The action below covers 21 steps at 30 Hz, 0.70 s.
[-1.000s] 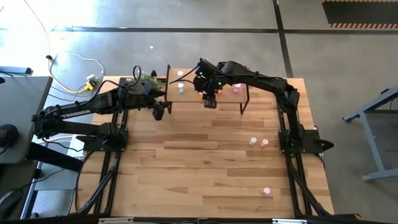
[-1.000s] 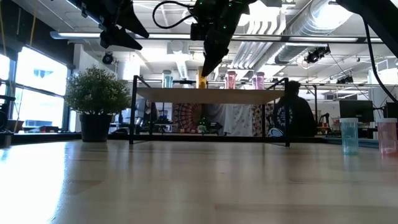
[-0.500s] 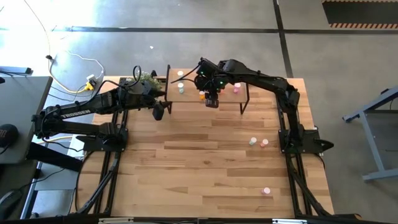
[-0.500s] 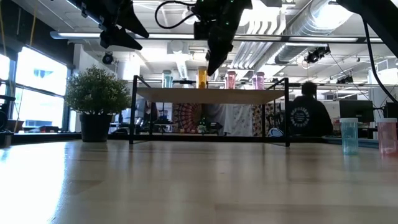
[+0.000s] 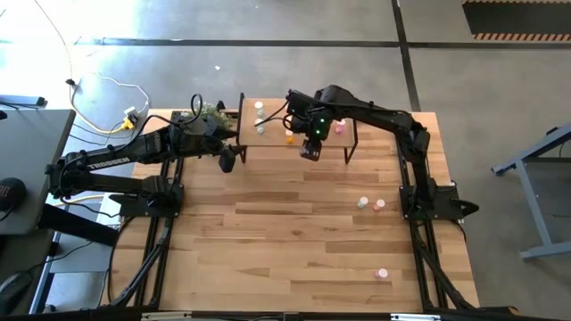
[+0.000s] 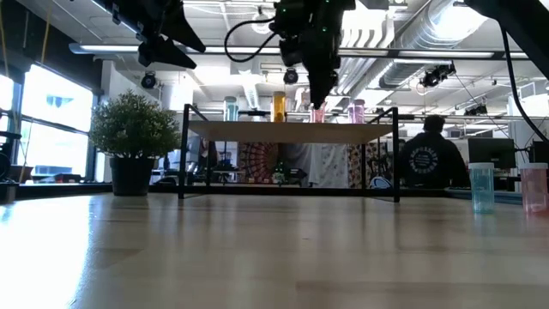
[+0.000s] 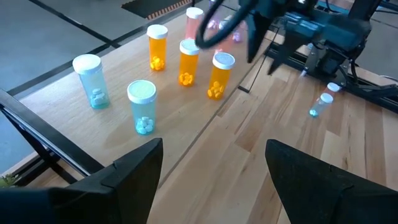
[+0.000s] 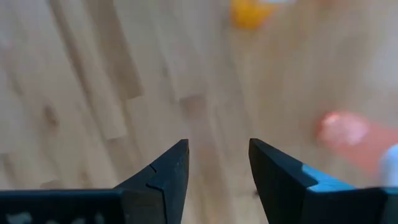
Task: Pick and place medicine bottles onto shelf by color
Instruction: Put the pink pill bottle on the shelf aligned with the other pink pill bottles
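The shelf [image 5: 272, 134] stands at the table's far edge. On it stand upright two pale green bottles [image 7: 142, 106], three orange bottles [image 7: 188, 61] and pink bottles [image 5: 339, 127]. My right gripper [image 5: 310, 149] hovers open and empty above the shelf's near edge, between the orange and pink bottles [image 6: 318, 112]; its own view [image 8: 217, 168] shows only blurred wood between the fingers. My left gripper [image 7: 214, 180] is open and empty, raised just off the shelf's left end [image 5: 227, 160]. A green bottle [image 5: 362, 202] and two pink ones [image 5: 379, 204] stand on the table.
A potted plant [image 5: 210, 113] stands left of the shelf at the far edge. The loose bottles stand toward the table's right side, one pink [image 5: 383, 273] near the front. A seated person [image 6: 426, 159] shows in the room behind.
My right gripper has moved level away from the orange bottle on the shelf toward the table's right edge, along the shelf toward the pink bottles. The orange bottle stays upright on the shelf.
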{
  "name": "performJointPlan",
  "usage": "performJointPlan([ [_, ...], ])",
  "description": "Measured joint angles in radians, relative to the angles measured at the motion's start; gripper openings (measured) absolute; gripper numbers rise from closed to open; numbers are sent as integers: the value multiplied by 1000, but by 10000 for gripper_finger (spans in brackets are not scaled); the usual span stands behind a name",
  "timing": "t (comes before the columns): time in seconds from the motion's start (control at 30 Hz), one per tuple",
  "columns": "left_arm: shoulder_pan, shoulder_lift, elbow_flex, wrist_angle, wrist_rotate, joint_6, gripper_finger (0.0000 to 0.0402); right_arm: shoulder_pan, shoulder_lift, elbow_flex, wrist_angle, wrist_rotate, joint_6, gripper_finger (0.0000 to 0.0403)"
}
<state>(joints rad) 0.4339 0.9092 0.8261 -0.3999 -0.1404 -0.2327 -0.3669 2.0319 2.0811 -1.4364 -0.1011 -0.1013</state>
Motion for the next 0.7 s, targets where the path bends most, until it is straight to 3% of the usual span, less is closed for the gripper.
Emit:
performJointPlan([
  [0.37, -1, 0, 0, 2, 32, 53, 275, 125, -100, 0, -14, -23, 170, 158],
  [0.53, -6, 0, 0, 9, 82, 53, 275, 202, -158, -22, -9, 125, 283, 158],
  [0.7, -24, 0, 0, 9, 107, 70, 275, 277, -271, -196, 42, 203, 426, 158],
])
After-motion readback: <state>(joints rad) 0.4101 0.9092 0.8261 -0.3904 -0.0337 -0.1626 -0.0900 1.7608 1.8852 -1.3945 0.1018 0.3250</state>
